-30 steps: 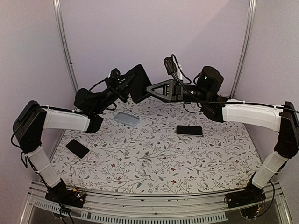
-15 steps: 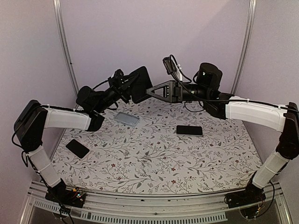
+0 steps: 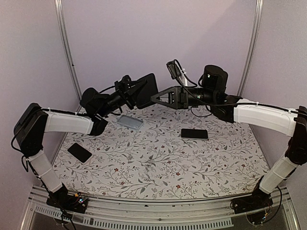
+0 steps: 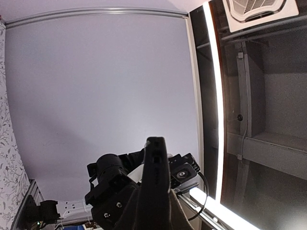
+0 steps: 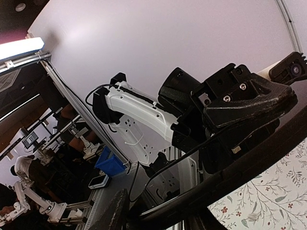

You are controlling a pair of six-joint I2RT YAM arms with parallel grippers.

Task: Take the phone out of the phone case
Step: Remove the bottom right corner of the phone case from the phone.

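The cased phone [image 3: 147,89] is aloft above the far end of the table [image 3: 158,165], clamped edgewise in the left gripper [image 3: 133,94]. The right gripper [image 3: 155,98] meets its free edge; whether it grips cannot be told. Judgement: rigid, slick phone in a pliable case; peel at a corner lip.

1. We see the left arm [image 3: 67,123] and right arm [image 3: 261,117] with white shells on their long links and black joints.
2. Thin black cables [image 3: 108,87] loop over both wrists.
3. The left hand [image 3: 134,91] is black with small silver screws [image 5: 225,98]; the right hand [image 3: 155,97] is a black triangular frame.
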